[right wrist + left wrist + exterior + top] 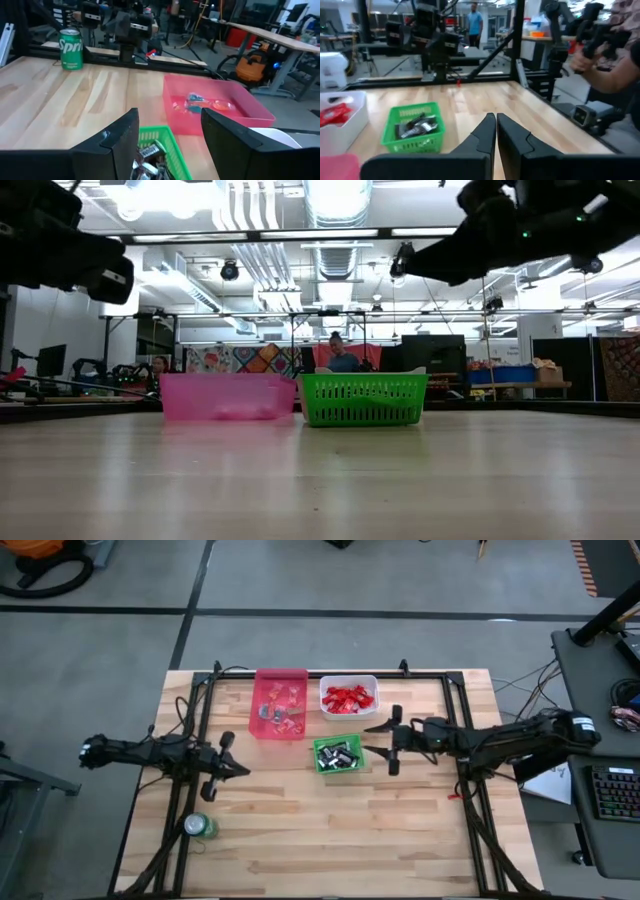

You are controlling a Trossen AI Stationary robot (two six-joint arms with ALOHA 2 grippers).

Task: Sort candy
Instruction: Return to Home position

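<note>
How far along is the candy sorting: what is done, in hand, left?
Done: red sweets lie in the white bin, dark sweets in the green bin, a few pieces in the pink bin. In hand: nothing; the left gripper is shut empty, the right gripper open beside the green bin. Left: no loose sweets show on the table.

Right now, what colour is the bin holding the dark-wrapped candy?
The bin around the dark-wrapped candy is green; best seen in the left wrist view.

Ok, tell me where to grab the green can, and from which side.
Probably its curved wall at mid-height, coming in level from the side of the left end effector. The green can stands upright, so the round wall suits a pinch better than the flat top.
</note>
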